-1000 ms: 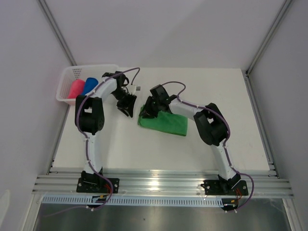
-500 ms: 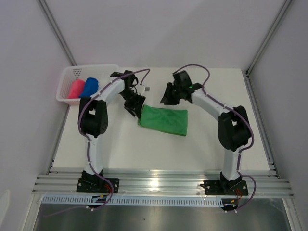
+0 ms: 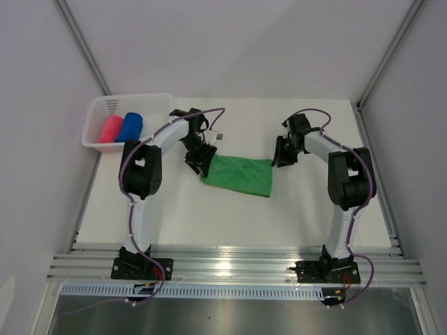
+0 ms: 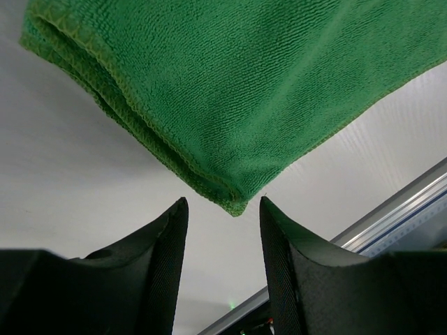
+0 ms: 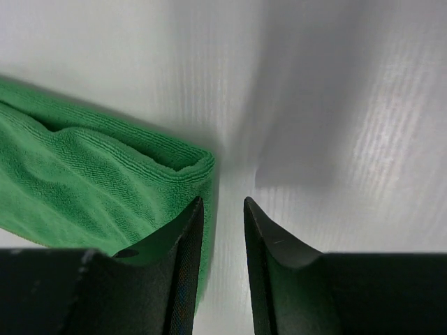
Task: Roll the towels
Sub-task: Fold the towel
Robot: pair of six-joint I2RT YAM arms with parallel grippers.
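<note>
A green towel (image 3: 237, 176) lies flat near the middle of the white desk (image 3: 209, 216), folded into a long rectangle with stacked layers showing along its edges. The left pincer (image 3: 200, 160) sits low at the towel's left end. In the left wrist view its two dark fingers stand apart with bare desk between them, and a corner of the green towel (image 4: 230, 91) lies just ahead of the tips of the left pincer (image 4: 222, 202), not gripped. The right pincer (image 3: 281, 155) is at the towel's far right corner. In the right wrist view the right pincer (image 5: 223, 202) has only a narrow gap with nothing in it, and the towel's folded corner (image 5: 77, 181) lies just beside one finger. Well apart, at the far left corner of the desk, a white mesh basket (image 3: 94, 112) holds a pink towel (image 3: 110, 130) and a blue towel (image 3: 130, 126), both rolled and lying side by side.
</note>
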